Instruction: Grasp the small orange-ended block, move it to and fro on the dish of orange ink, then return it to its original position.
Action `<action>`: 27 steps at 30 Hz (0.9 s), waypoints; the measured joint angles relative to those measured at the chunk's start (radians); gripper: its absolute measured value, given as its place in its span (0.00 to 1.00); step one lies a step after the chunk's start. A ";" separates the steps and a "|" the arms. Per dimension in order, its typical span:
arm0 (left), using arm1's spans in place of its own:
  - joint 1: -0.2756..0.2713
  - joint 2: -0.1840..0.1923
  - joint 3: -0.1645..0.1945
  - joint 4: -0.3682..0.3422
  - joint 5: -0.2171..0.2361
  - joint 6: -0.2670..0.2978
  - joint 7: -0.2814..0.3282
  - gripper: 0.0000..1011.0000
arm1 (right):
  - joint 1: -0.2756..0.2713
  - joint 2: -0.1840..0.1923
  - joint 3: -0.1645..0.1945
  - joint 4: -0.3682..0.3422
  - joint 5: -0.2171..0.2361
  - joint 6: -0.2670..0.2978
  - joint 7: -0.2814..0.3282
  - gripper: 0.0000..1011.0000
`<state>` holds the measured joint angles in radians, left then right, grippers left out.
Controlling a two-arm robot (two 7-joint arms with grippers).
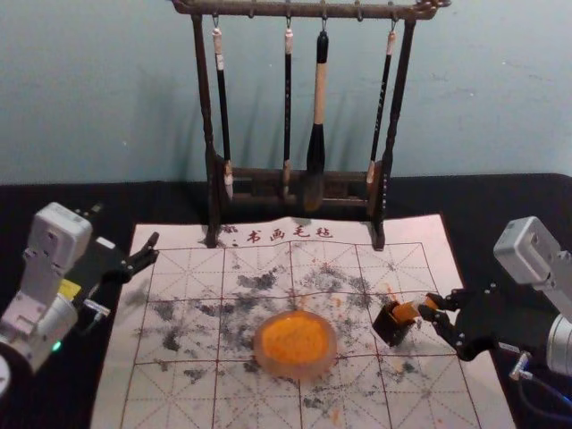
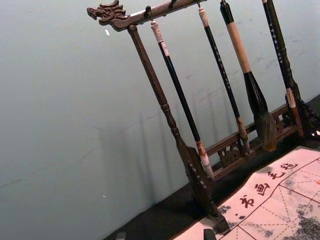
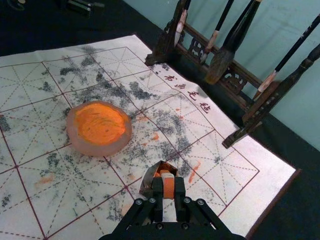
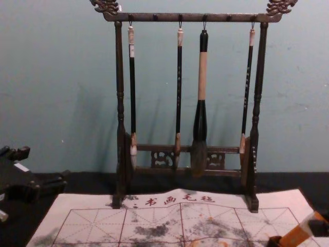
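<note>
Small orange-ended block (image 3: 169,189): right of orange ink dish (image 1: 331,349), apart from it. Bright orange, pale band around it, tipped over on slant. Low end at mouth of little dark box (image 1: 391,325), also right of dish. Right gripper (image 1: 431,310): right of dish, closed tight, pinching block. Left gripper (image 1: 125,227): left of dish and farther back, well apart from it, spread wide, holding nothing. Brush rack (image 1: 213,192) behind dish. Paper mat (image 1: 179,393) under dish, with black smudges and orange spots.
</note>
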<state>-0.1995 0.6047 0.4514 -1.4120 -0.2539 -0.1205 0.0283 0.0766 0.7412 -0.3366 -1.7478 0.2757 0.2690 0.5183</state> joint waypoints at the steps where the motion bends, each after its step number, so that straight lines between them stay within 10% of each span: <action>1: 0.000 0.000 0.000 0.000 0.000 0.000 0.000 0.99 | 0.001 0.000 -0.001 0.002 0.000 0.001 0.000 0.11; 27: 0.000 0.000 0.000 0.000 0.000 0.000 0.000 0.99 | 0.051 -0.019 -0.047 0.062 0.011 0.026 0.030 0.11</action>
<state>-0.1995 0.6047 0.4514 -1.4120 -0.2539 -0.1205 0.0283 0.1281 0.7223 -0.3834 -1.6858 0.2867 0.2951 0.5487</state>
